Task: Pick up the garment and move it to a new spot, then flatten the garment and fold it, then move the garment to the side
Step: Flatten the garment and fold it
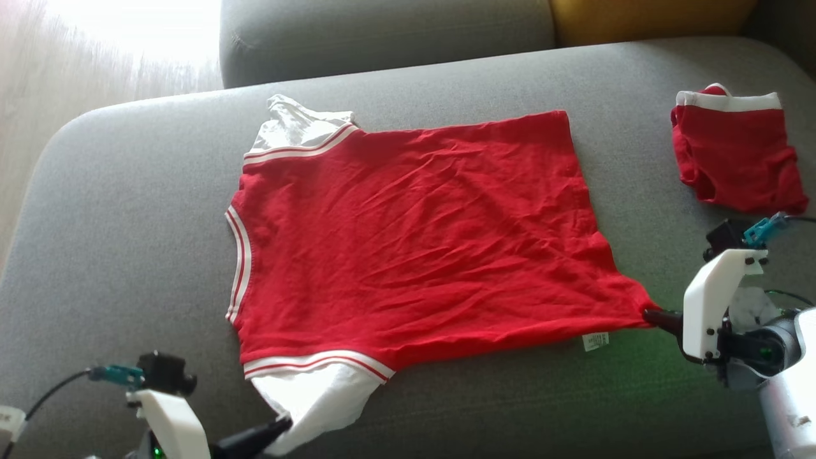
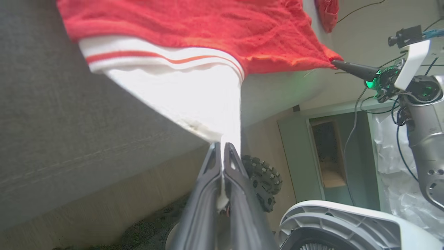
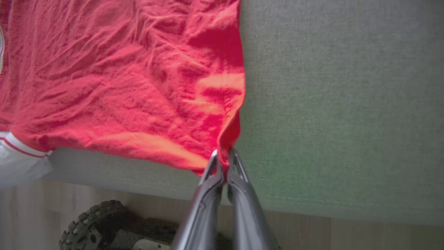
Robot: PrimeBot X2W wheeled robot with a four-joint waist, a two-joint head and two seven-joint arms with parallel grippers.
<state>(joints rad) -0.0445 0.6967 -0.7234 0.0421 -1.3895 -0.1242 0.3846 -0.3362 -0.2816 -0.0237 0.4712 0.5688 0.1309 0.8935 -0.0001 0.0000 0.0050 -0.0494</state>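
Red garment (image 1: 414, 236) lies spread on a grey sofa (image 1: 127, 223). The left gripper (image 1: 284, 424) clamps its near white sleeve (image 1: 312, 395), and the right gripper (image 1: 647, 313) clamps its hem corner (image 1: 628, 305). Pulling evenly apart probably smooths the wrinkles.

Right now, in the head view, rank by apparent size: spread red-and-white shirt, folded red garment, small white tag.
1. spread red-and-white fabric shirt
2. folded red garment with white band
3. small white tag by the shirt's hem

red-and-white cotton shirt (image 1: 414, 236) spread on the grey fabric sofa seat (image 1: 127, 191), small folded red cloth bundle (image 1: 733, 159) off to its right. left tool (image 1: 284, 426) at the near sleeve, right tool (image 1: 650, 314) at the near-right corner
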